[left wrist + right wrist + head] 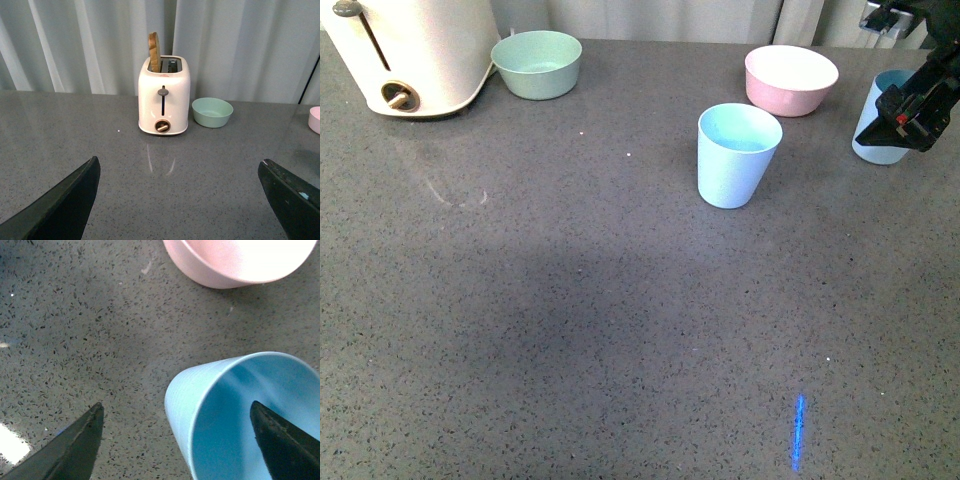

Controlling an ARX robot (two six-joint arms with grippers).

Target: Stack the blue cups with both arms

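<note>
A blue cup (738, 155) stands upright mid-table (570, 330), just nearer than the pink bowl (791, 78). The other cup (882, 84) stands far right. The right gripper (176, 410) straddles its rim, jaws apart, one finger (280, 445) inside. The left gripper (179, 162) is spread wide and empty, facing the toaster (164, 95) at far left.

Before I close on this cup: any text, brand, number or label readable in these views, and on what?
No readable text in any view.
toaster dial: any markings are too small to read.
blue cups, green bowl, pink bowl: plain, no print visible.
</note>
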